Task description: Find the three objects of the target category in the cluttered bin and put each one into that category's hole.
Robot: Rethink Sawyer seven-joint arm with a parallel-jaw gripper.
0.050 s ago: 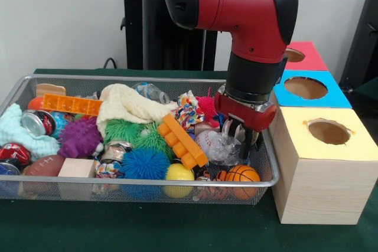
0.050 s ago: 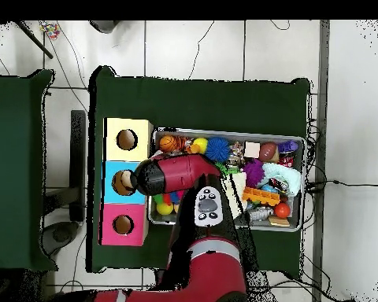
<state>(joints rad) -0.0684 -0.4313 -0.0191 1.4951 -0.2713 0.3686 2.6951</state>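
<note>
In the front view, a wire mesh bin [image 1: 23, 90] sits on the green table cover [image 1: 147, 228], packed with clutter; at its left end lie a pale mint cloth [image 1: 18, 131], a crushed drink can [image 1: 36, 122] and another red crushed can [image 1: 15, 153], with a toy American football [image 1: 42, 165] just beside a plain wooden block [image 1: 77, 168]; an orange toothed plastic strip [image 1: 71, 104] lies along the back, near a purple spiky ball [image 1: 80, 138]; a cream knitted cloth [image 1: 127, 103] drapes over the middle, above a green spiky ball [image 1: 124, 129]; in front of that sits a blue spiky ball [image 1: 144, 163], touching a yellow ball [image 1: 179, 173]; an orange building brick [image 1: 182, 140] lies tilted across the pile; right of it rest a small baseball [image 1: 208, 140] and a clear knobbly ball [image 1: 223, 149]; a mini basketball [image 1: 242, 174] sits in the bin's near right corner; the gripper [image 1: 243, 137] hangs low over the bin's right end, its dark fingers spread apart with nothing between them, reaching down beside the clear knobbly ball; beside the bin stand three boxes in a row, each with a round hole on top: a yellow-topped box [image 1: 319, 163] nearest, a blue-topped box [image 1: 307, 90] behind it, and a red-topped box [image 1: 304, 56] farthest.
</note>
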